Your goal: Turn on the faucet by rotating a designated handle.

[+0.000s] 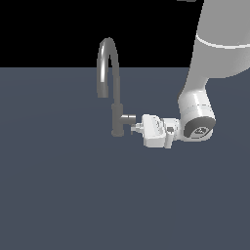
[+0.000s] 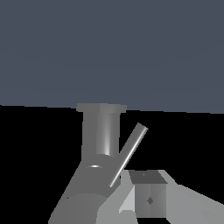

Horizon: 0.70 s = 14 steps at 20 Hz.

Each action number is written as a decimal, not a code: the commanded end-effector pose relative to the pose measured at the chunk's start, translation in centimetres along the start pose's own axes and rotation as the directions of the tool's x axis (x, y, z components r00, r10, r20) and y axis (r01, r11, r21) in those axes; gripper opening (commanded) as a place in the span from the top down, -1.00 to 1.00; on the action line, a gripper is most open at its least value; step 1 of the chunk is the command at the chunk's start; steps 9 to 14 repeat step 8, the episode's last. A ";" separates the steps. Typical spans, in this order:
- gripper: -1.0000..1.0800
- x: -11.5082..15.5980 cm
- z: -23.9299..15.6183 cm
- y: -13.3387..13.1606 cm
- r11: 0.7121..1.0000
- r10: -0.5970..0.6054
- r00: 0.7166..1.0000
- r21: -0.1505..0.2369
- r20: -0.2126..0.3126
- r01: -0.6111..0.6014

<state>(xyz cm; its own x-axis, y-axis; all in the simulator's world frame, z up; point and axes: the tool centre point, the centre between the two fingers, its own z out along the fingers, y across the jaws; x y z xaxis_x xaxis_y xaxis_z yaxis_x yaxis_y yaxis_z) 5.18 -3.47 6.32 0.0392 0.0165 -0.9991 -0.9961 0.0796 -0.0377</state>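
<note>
- Nearest your wrist camera: one grey gripper finger, a blocky pad with a small diamond mark, just beside the handle. Only this finger shows clearly there, so you cannot tell the jaw spread from this view.
- Handle: thin grey metal lever, tilted, sticking out at an angle from the stubby sideways cylinder of the faucet. Your wrist view shows it plainly; in the exterior view it is too small to pick out behind the fingertips.
- Faucet: grey brushed metal, slim upright post with a tall arched spout. The spout shows only in your exterior view; the wrist view gives you just the post, its flared base and the side cylinder.
- Gripper: white hand held sideways, level with the side cylinder, fingertips at its end. Whether the jaws are closed on anything, you cannot tell from either view.
- Arm: white Panda links come down on the exterior view's right; visible in that view only.
- Floor: flat slate-blue surface under the faucet, black background above it.
</note>
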 end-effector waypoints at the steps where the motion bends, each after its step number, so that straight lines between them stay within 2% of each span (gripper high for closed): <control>1: 1.00 2.0 0.6 -0.6 1.000 0.015 1.000 0.014 -0.014 -0.015; 7: 1.00 3.9 0.7 -1.2 0.999 0.033 0.999 0.019 -0.019 -0.033; 14: 1.00 3.9 0.7 -1.2 0.999 0.033 0.999 0.019 -0.019 -0.033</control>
